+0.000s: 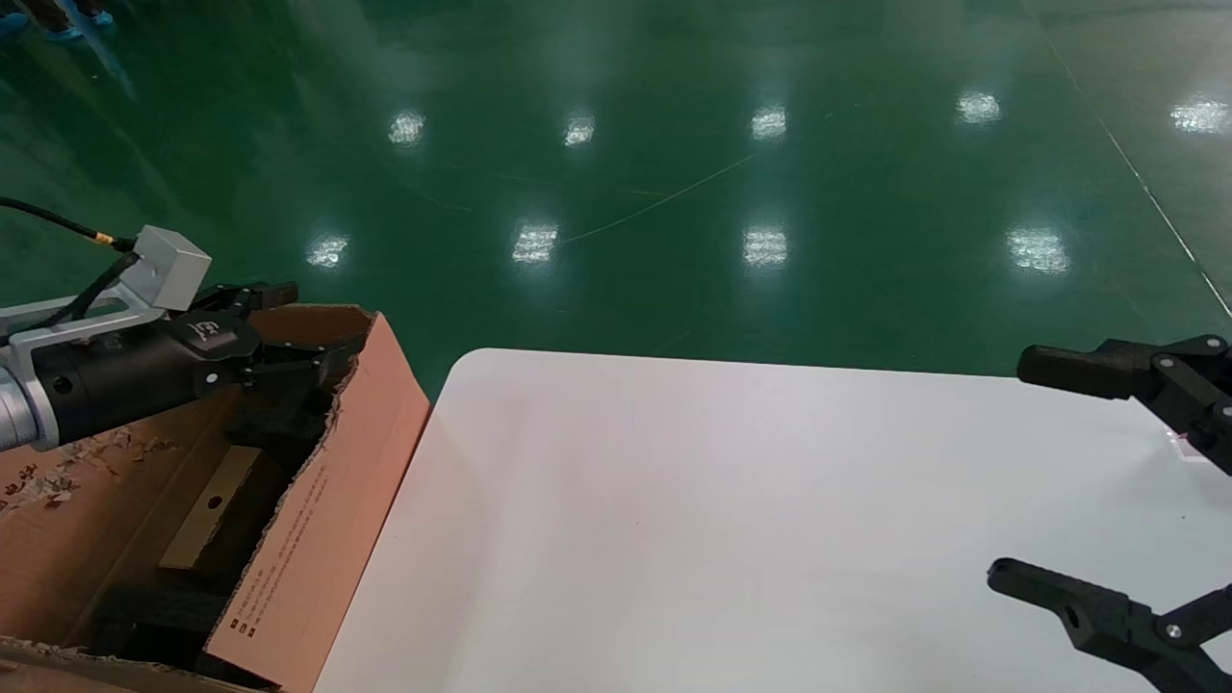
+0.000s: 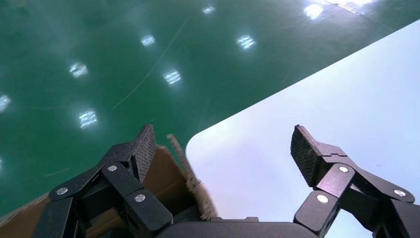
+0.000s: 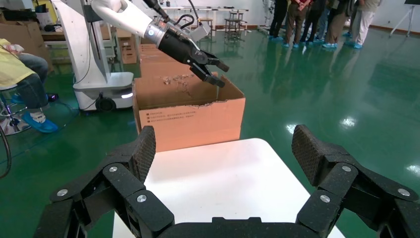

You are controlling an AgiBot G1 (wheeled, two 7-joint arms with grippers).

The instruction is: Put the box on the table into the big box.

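Head view: box (image 1: 207,508) lies in big box (image 1: 318,539) below left claw (image 1: 289,332).

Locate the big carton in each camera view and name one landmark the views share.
Head view: big carton at lower left, beside the table.
Left wrist view: only its ragged edge, between the left gripper fingers.
Right wrist view: centre, past the table's far end.
Shared landmark: the white table.

box (image 1: 210,507): small flat brown cardboard, round hole in top face, lying tilted inside big box (image 1: 318,539) on black foam. Big box open, ragged flaps, beside white table (image 1: 731,539) left edge.
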